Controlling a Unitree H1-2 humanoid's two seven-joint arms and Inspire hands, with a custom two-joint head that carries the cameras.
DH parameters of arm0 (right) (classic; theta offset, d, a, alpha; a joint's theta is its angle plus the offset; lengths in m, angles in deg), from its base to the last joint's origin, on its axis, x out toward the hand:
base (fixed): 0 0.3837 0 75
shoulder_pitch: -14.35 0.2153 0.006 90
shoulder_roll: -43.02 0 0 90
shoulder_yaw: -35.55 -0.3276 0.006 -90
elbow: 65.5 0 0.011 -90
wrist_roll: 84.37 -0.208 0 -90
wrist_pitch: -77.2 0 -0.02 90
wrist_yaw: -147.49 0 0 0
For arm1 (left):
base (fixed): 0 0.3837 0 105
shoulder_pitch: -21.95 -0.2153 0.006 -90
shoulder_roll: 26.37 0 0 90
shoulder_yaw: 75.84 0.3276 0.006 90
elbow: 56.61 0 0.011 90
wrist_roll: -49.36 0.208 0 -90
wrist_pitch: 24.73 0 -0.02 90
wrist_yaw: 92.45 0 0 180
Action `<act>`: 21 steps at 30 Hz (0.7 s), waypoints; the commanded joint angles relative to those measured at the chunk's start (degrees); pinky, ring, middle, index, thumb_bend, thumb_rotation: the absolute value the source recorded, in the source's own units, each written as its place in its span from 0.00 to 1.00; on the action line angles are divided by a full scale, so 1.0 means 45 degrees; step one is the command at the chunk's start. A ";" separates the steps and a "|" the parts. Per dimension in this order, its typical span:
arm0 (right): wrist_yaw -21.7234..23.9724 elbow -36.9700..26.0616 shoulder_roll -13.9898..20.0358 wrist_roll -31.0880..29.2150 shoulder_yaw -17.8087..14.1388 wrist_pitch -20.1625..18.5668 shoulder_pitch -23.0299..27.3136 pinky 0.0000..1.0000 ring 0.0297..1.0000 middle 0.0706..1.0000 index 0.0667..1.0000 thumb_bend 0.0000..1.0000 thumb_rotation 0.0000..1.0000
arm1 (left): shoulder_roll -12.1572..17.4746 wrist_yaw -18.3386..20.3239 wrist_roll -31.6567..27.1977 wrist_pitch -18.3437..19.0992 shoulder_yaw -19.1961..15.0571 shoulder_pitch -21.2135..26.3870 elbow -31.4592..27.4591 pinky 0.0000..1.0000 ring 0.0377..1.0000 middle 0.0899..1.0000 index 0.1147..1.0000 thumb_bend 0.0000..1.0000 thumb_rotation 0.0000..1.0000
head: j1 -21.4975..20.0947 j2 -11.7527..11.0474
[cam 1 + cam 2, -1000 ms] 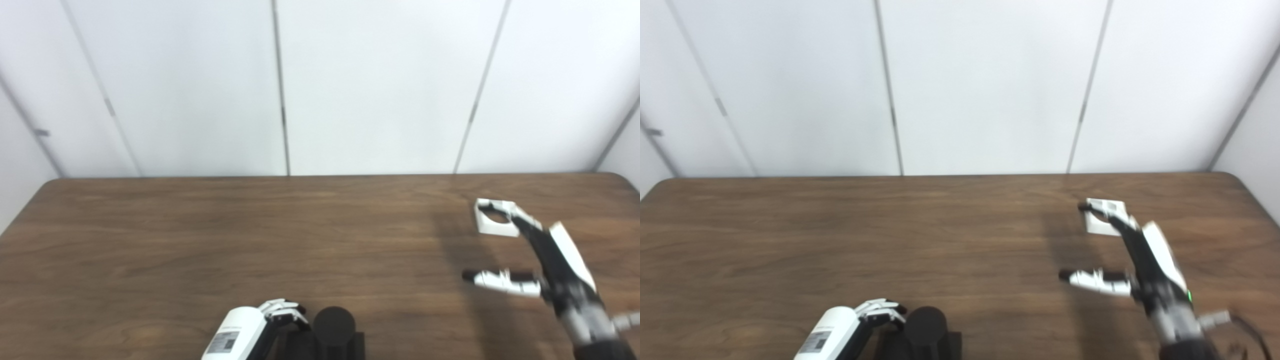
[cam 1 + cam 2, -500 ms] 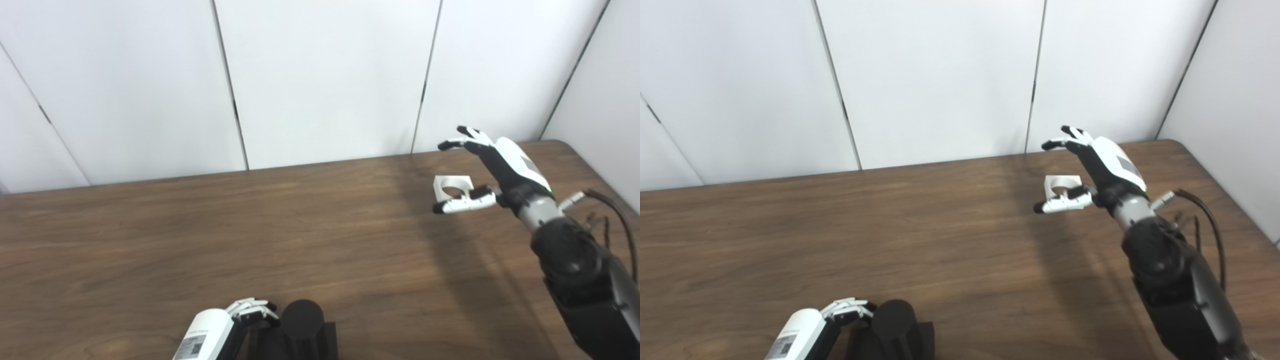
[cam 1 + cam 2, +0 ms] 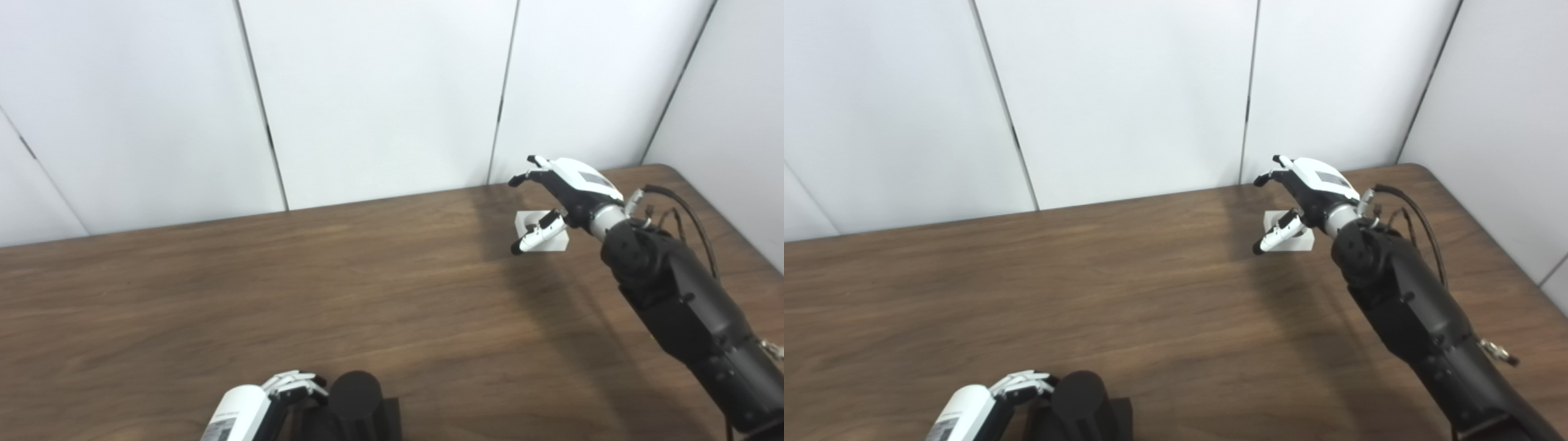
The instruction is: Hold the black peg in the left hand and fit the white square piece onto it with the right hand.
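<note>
The black peg (image 3: 355, 397) stands upright on a black base at the table's near edge. My left hand (image 3: 277, 397) sits just left of the peg with its fingers curled against it; its grip is hidden by the picture's edge. The white square piece (image 3: 556, 241), with a round hole, lies flat on the table at the far right. My right hand (image 3: 566, 190) hovers open over it, with the fingers (image 3: 531, 177) spread above its far side and the thumb (image 3: 534, 237) crossing its near left corner. The piece is not lifted.
The brown wooden table (image 3: 245, 294) stretches wide between the peg and the white piece. White wall panels (image 3: 380, 92) stand right behind its far edge. My right forearm (image 3: 680, 306) with loose black cables (image 3: 686, 211) lies along the right side.
The camera has swung to the right. My right hand has reached forward over the white piece and dropped its thumb in front of it. The left hand and peg have stayed put.
</note>
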 commanded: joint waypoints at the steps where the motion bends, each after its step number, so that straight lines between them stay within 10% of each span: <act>1: 0.0210 0.0055 0.0436 0.0375 0.0151 0.0045 0.0874 1.00 1.00 1.00 0.80 0.96 0.23 | 0.0254 0.0466 0.0097 0.0328 -0.0108 -0.0018 0.0136 0.73 0.81 0.74 0.42 0.51 0.04 | -0.0014 0.0075; 21: 0.1059 0.2216 0.0731 0.1271 0.1432 0.0272 0.2151 1.00 1.00 0.99 0.82 1.00 0.21 | 0.0184 0.0946 0.0077 0.0345 -0.0439 0.0200 -0.0151 0.71 0.80 0.73 0.42 0.51 0.04 | -0.0058 0.0835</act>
